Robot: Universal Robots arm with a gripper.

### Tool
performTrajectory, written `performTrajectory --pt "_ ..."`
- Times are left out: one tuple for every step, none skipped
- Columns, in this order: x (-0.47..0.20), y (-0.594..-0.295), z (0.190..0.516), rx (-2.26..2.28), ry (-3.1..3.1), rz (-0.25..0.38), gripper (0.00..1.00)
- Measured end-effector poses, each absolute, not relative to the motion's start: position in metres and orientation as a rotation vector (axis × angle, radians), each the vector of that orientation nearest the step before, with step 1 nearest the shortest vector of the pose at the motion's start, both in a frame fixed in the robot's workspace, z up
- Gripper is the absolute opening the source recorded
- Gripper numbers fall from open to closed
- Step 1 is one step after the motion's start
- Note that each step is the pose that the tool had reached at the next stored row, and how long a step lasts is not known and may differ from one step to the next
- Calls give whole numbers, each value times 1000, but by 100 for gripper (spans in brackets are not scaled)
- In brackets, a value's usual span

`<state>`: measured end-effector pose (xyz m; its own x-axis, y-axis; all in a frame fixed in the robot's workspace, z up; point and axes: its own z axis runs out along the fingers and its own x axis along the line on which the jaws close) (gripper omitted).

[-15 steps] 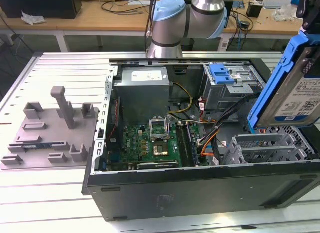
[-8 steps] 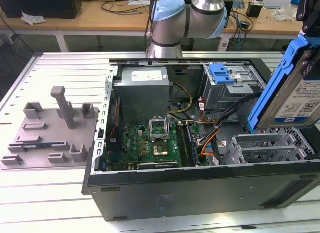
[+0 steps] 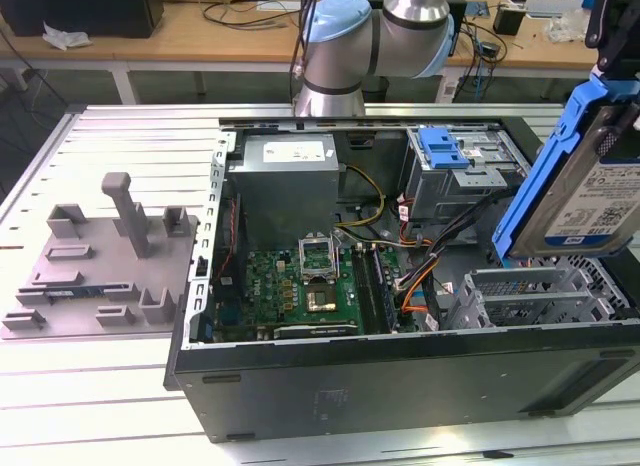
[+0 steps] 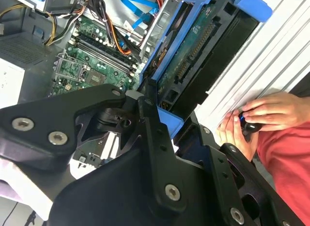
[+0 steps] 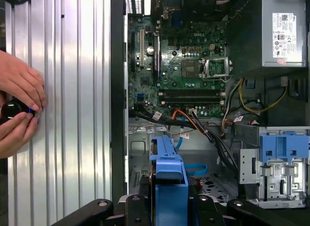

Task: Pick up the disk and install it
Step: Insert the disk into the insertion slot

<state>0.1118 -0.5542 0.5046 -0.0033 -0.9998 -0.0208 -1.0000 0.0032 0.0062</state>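
The ribbed silver metal counter [image 3: 90, 426] carries a big black computer case [image 3: 400, 386] that lies open on top. The case's long black wall faces the counter's near edge. On the counter just outside that wall, a person's hands [image 5: 22, 85] are wrapped around a small black knob [image 5: 12, 109]. A red sleeve [image 4: 286, 158] shows in the second wrist view.

Over the end of the case at the exterior view's right, the disk [image 3: 585, 186] hangs in the air and does not touch the case. It is a flat silver box with a blue-and-white label and a blue plastic frame. It is tilted, and its label shows in the exterior view. The black pincer [image 4: 167, 118] is clamped on the disk, with one finger on each flat side. In the first wrist view the disk [image 5: 168, 172] shows edge-on.

Inside the case lies a flat green board [image 3: 300, 286]. Next to it is a bunch of orange and black wires [image 3: 420, 266]. Farther back sit a plain grey metal box [image 3: 285, 176] and a grey metal cage [image 3: 450, 191]. The cage has a blue plastic bracket [image 3: 445, 146] on top.

A grey plastic stand [image 3: 100, 266] with upright pegs lies just beside the case, toward the counter's edge at the exterior view's left.

At the counter's far edge, the silver and light blue arm [image 3: 370, 36] rises behind the case. Beyond it stands a wooden desk [image 3: 180, 31] with cables on it.
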Motion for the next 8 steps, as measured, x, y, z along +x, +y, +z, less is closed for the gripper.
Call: performTrajectory --pt "112 -553 504 -2210 2218 30 36" --pt "112 -552 503 -2210 2217 30 36" --pt "112 -551 503 -2210 2217 30 36" --pt "112 -550 502 -2210 2217 31 36" --pt "112 -550 502 -2210 2217 31 36" --pt "113 -549 501 -2210 2217 31 36" --pt "113 -549 501 -2210 2217 32 36" --pt "113 -549 500 -2209 2216 32 36"
